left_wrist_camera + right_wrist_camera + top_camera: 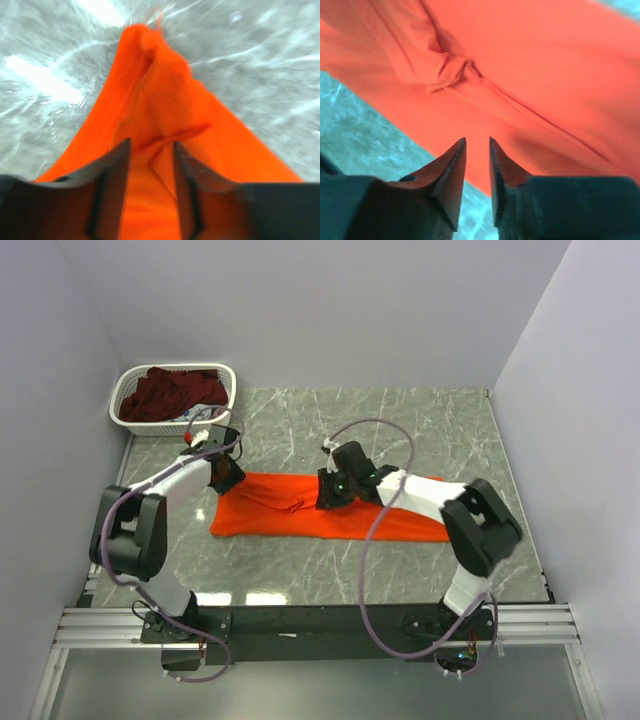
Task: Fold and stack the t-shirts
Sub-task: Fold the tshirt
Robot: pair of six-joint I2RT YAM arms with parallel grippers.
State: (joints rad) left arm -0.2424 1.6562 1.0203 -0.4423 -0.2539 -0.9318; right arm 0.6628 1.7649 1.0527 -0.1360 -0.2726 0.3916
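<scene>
On table centre: plain bright orange cloth t-shirt (300, 520), folded into a long strip on the grey marble table (420, 420).
Left gripper (150, 146): at the strip's 10 o'clock corner; only its wrist view shows the fingers parted astride a crease.
Right gripper (477, 141): near the strip's middle; its wrist view shows the tips narrowly apart, empty.
Top view only: dark maroon cloth t-shirt (175, 392) heaped in a white lattice plastic basket (232, 380) at the table's 10 o'clock.

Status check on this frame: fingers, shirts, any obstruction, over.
Left fingers astride orange t-shirt corner, grip unclear. Right fingers slightly open, empty, at shirt's edge. Maroon t-shirt in basket. Nothing blocking.
</scene>
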